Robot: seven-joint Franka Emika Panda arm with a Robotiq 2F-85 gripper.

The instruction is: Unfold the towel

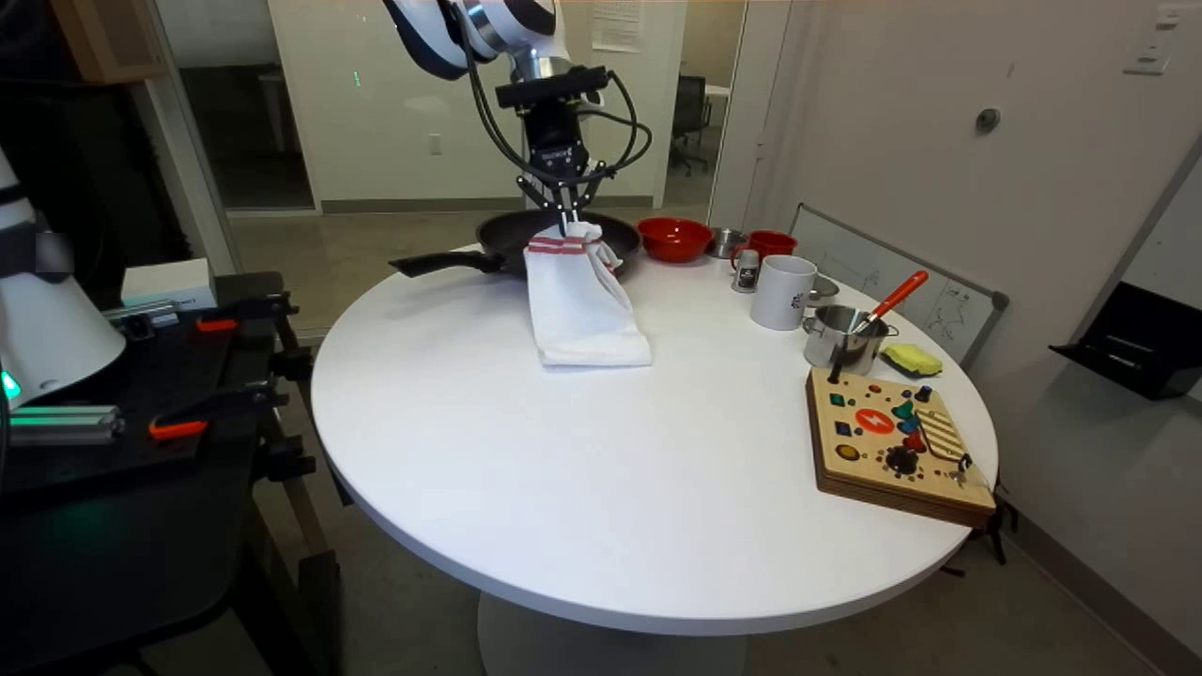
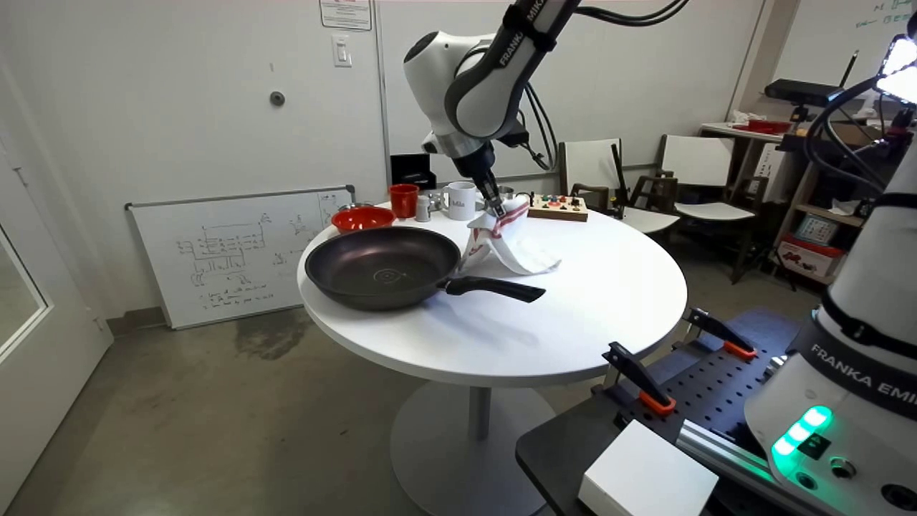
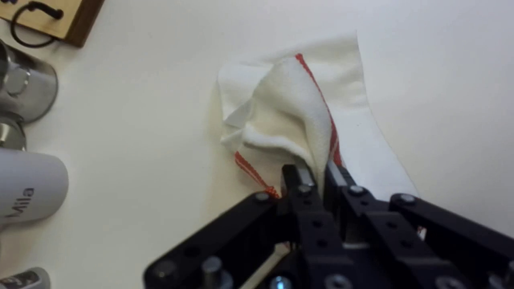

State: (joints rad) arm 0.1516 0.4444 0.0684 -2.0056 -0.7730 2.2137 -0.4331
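Softly creased, the red-striped white towel (image 1: 587, 319) drapes in loose folds, pinched by the black gripper (image 3: 316, 176).

In an exterior view, the claw (image 1: 567, 225) pinches the towel (image 1: 584, 314) near its red stripes; the towel hangs in front of the black pan (image 1: 510, 239), its lower edge seemingly on the bench (image 1: 563, 479). Just beside the pan stands 1 red bowl (image 1: 675, 242); farther right, 1 white mug (image 1: 781, 293).

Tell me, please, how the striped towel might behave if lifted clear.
The towel will probably droop, since it drapes softly from the tool. Its thin-looking cloth suggests little weight; pinched there, it likely won't slip.
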